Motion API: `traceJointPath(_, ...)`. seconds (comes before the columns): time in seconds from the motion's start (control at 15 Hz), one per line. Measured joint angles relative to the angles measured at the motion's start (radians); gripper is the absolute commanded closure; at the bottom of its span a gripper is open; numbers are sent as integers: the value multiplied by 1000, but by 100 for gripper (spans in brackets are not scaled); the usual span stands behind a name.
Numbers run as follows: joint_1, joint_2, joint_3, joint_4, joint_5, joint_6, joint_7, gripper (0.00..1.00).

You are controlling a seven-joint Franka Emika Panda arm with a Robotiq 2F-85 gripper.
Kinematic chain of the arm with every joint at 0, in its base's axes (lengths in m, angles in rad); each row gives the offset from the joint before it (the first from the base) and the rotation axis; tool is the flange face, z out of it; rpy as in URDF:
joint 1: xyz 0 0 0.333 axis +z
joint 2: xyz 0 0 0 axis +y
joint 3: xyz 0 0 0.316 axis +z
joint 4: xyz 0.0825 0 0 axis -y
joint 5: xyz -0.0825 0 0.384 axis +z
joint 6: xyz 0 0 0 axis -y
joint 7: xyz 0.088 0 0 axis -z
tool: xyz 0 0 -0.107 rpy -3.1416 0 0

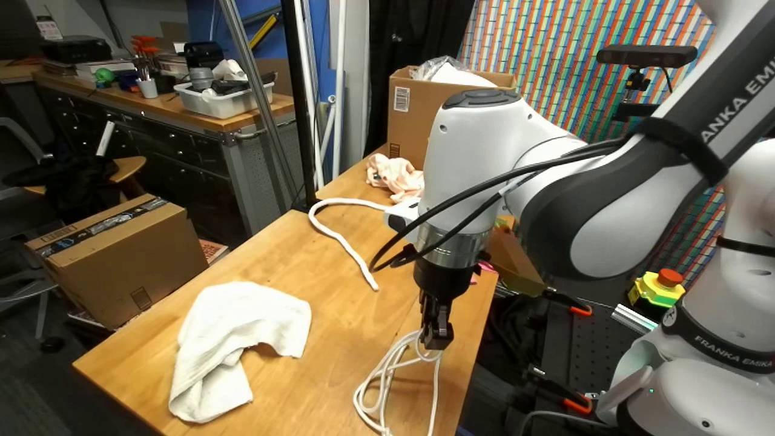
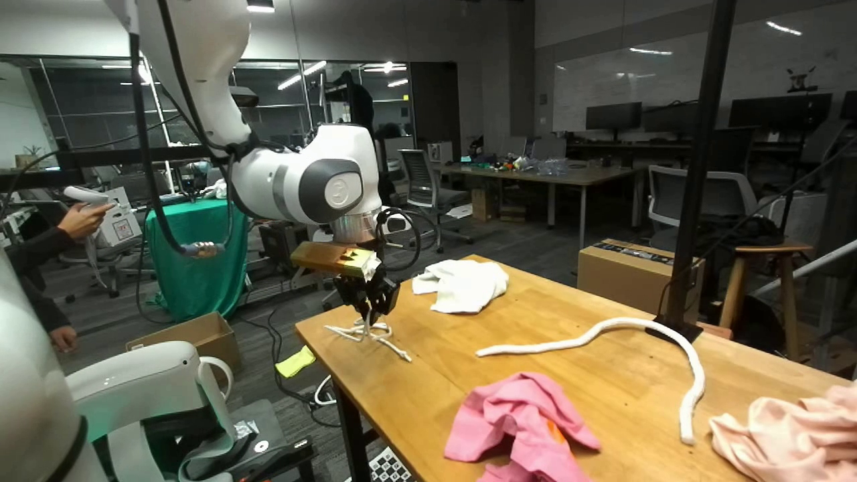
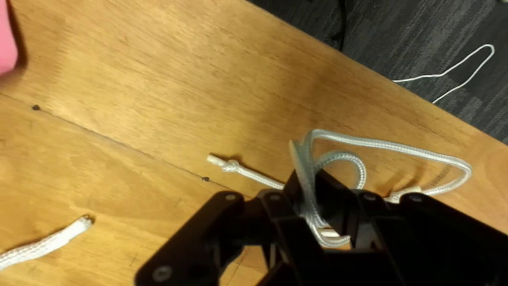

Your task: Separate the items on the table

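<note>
End effector (image 2: 369, 316): closed on the cord (image 3: 391, 145), pinching a rising loop; the grip likely serves to gather the bundle and shift it as one. How many strands are caught cannot be told.
Cord: under the tips on the tabletop (image 2: 636, 395), loops overlapping, a knotted end lying free between 9 and 10 o'clock of the grip in the wrist view. Slack loops would probably trail in a move.
White cloth (image 2: 462, 286): between 2 and 3 o'clock of the end effector in an exterior view, crumpled; its own patch of wood suggests an item already separate.
Rope (image 2: 622, 322): about 3 o'clock, same clock, curving near the post (image 2: 699, 167), well apart from the cord.
Peach cloth (image 2: 793, 435): between 3 and 4 o'clock, just beside a rope end; this pair may want more room.
Pink cloth (image 2: 522, 428): about 4 o'clock, heaped, apart from the cord.
Cord and rope: one each.
Cloths: three, taking each heap as one piece.
</note>
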Motion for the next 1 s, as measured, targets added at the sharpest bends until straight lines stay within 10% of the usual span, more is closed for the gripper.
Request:
traceJointPath(0.53,-23,32,0,9,-170,1,122,4)
traceJointPath(1.0,-94,32,-30,47,-516,-1,326,0)
